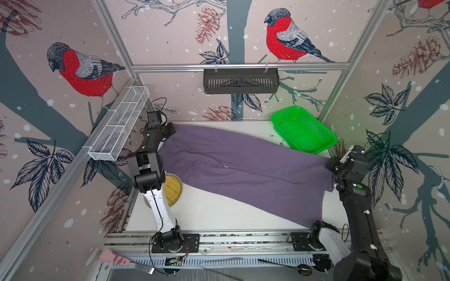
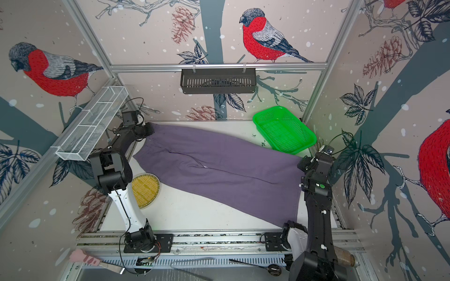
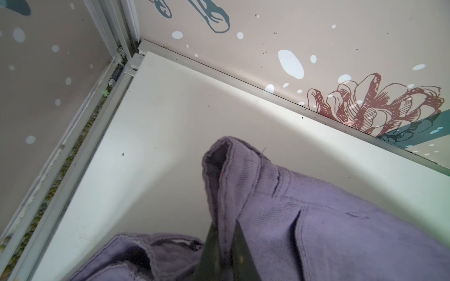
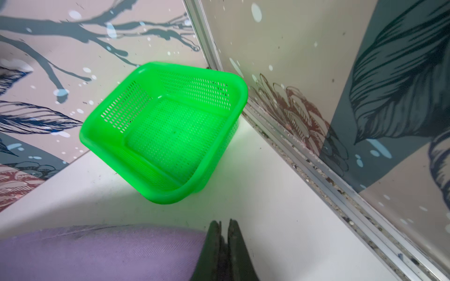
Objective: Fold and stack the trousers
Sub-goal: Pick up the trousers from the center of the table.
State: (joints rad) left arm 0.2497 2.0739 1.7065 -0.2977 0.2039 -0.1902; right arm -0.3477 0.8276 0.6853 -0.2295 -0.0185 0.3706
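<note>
Trousers (image 1: pixel 243 167) stretch side to side, waist clamped in left tool (image 3: pixel 225 222), hem in right tool (image 4: pixel 223 222).

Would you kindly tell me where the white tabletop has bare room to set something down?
The biggest bare stretch of white tabletop lies between the purple-grey cloth trousers, the front metal rail and the round yellow woven mat. A narrow strip runs along the back wall, left of the green plastic basket. The right side is crowded.
</note>
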